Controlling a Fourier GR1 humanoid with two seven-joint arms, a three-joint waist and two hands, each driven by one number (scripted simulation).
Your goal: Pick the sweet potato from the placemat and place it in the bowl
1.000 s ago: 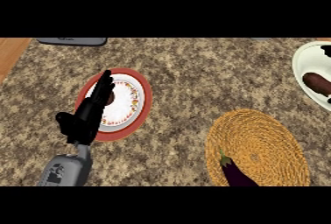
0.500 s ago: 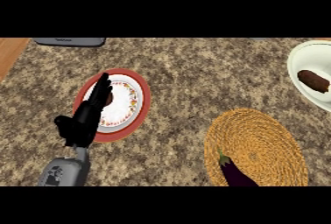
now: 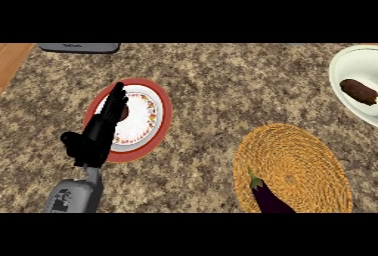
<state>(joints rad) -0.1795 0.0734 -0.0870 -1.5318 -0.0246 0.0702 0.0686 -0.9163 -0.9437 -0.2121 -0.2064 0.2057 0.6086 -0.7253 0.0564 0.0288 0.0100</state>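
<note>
1. The sweet potato (image 3: 359,92) is lying inside the white bowl (image 3: 347,60) at the far right of the counter, a brown oblong resting on the bowl's inner surface, tilted from upper left to lower right.
2. The bowl itself is running off the right edge of the view, so only its left portion is showing.
3. The woven placemat (image 3: 295,155) is sitting well below the bowl, a round straw-coloured mat in the lower right, apart from the bowl.
4. A dark purple eggplant (image 3: 270,198) is lying on the near part of that placemat, its green stem pointing up and to the left, its lower end cut off by the bottom of the view.
5. The left hand (image 3: 100,135) is hanging over the left side of a red-rimmed plate (image 3: 159,117), black fingers stretched out straight and pointing up the view, thumb sticking out to the left, grasping nothing.
6. Its grey forearm (image 3: 72,196) is coming in from the lower edge, just below the hand.
7. The plate is showing a white centre with a patterned ring, partly hidden by the fingers.
8. The right hand is showing nowhere in this view.
9. A dark grey object (image 3: 80,47) is peeking in at the top left edge; what it is cannot be told.
10. The speckled stone counter (image 3: 221,85) is carrying it all, with a strip of wood (image 3: 13,57) at the far left.
</note>
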